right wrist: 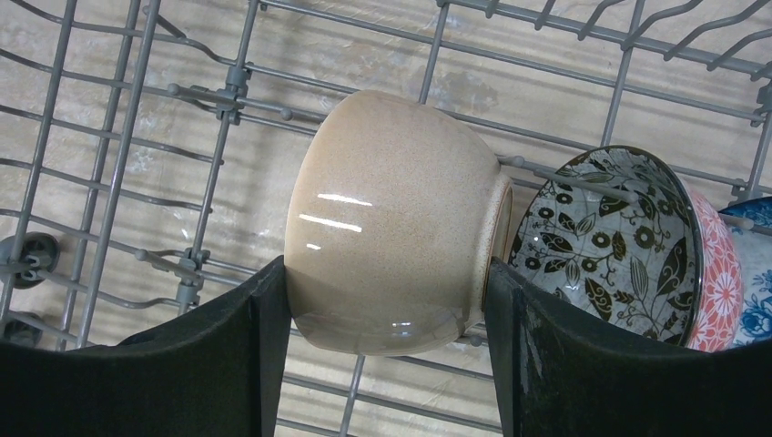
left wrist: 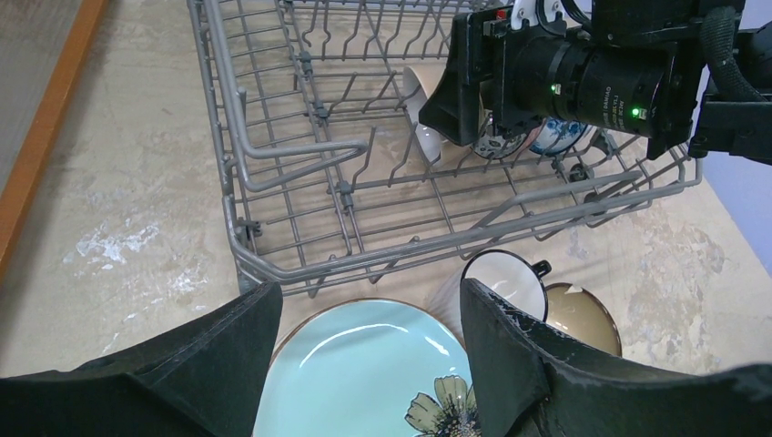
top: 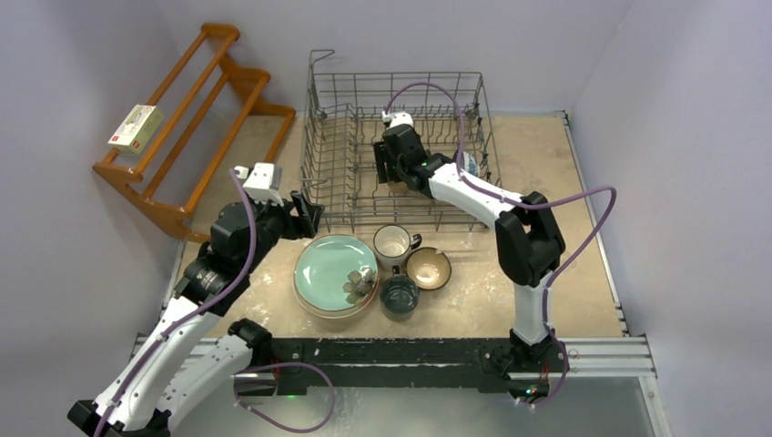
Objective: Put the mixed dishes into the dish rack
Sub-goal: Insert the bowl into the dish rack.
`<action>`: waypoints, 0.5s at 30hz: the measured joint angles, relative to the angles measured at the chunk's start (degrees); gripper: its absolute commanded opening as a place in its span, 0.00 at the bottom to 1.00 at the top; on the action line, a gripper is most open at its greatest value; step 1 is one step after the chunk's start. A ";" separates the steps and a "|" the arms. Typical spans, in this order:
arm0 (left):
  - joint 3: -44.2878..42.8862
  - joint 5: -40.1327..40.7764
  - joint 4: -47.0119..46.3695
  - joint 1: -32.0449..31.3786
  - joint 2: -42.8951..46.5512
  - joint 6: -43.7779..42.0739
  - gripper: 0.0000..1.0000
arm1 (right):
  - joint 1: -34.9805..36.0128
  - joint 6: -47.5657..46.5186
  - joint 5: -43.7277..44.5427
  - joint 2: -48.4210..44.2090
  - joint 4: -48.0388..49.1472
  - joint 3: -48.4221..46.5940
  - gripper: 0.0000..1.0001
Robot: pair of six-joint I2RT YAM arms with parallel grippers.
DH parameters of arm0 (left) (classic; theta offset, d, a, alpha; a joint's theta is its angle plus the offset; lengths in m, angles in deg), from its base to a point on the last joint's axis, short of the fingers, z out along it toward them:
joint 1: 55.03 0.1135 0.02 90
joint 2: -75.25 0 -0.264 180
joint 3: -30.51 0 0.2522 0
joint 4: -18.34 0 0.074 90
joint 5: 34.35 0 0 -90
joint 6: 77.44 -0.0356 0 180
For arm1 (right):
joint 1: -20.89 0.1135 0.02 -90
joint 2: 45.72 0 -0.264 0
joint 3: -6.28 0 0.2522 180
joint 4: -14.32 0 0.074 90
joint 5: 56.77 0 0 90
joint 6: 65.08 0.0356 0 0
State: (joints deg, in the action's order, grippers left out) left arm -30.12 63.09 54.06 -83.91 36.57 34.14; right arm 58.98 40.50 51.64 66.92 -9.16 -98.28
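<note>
The grey wire dish rack point(top: 319, 155) stands at the back of the table. My right gripper point(top: 390, 164) reaches into it. In the right wrist view it point(right wrist: 390, 273) is closed on a beige bowl point(right wrist: 391, 218), held on its side in the rack between the fingers, close against both. A leaf-patterned bowl point(right wrist: 610, 246) stands on edge just to the right. My left gripper point(left wrist: 369, 296) hovers open and empty over a mint green plate point(left wrist: 364, 382) with a flower motif, in front of the rack. A white mug point(top: 393, 242), a beige bowl point(top: 428, 268) and a dark teal mug point(top: 399, 294) sit beside the plate.
A brown wooden slatted shelf point(top: 196, 118) leans at the back left with a small box point(top: 137, 127) on it. More patterned bowls point(right wrist: 724, 273) stand at the rack's right end. The mint plate lies on top of another plate. Walls close in on both sides.
</note>
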 measured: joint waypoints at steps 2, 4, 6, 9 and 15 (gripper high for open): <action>0.00 0.00 0.00 0.00 0.00 0.00 0.70 | -0.07 0.46 0.00 0.00 -0.31 -0.26 0.00; 0.00 -0.02 0.00 0.00 0.00 0.00 0.70 | -0.17 0.90 -0.07 0.00 -0.61 -0.52 0.00; 0.00 -0.04 0.00 0.00 0.00 0.00 0.70 | -0.28 1.33 -0.13 0.00 -0.98 -0.94 0.00; 0.00 -0.15 0.00 0.00 0.00 0.00 0.70 | -0.35 1.70 -0.20 0.00 -1.25 -1.29 0.00; 0.00 -0.17 0.00 0.00 0.00 0.00 0.70 | -0.61 2.08 -0.92 -0.20 -1.33 -1.33 0.00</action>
State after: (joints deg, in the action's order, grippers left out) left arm -30.12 62.92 54.06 -83.91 36.57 34.14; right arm 58.36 42.57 50.73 66.72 -10.49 -99.62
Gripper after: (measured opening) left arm 0.697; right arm 0.696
